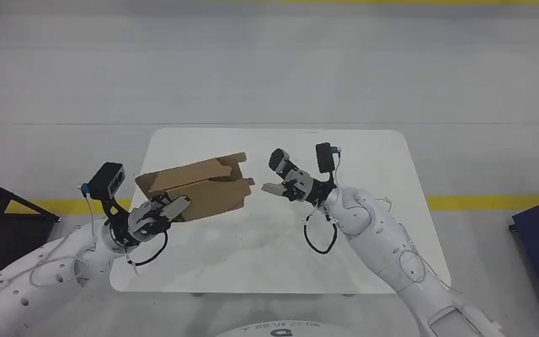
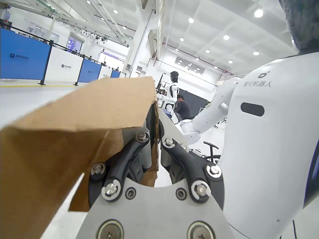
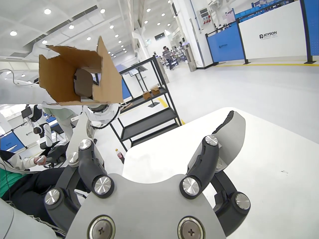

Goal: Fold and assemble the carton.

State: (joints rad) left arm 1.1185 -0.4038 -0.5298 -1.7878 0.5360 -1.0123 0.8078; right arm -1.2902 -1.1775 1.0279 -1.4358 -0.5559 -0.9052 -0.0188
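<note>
Left tool (image 1: 173, 206): closed on a side panel of the brown corrugated cardboard carton (image 1: 198, 187), the panel's edge being pinched between the two fingers.
Carton: held partly opened, tube-like, above the left part of the white rectangular surface (image 1: 337, 244); its open end with notched flaps is turned toward the surface's middle.
Right tool (image 1: 271, 184): spread wide with nothing held, placed over the surface's middle, just beside the carton's open end and apart from it.
</note>
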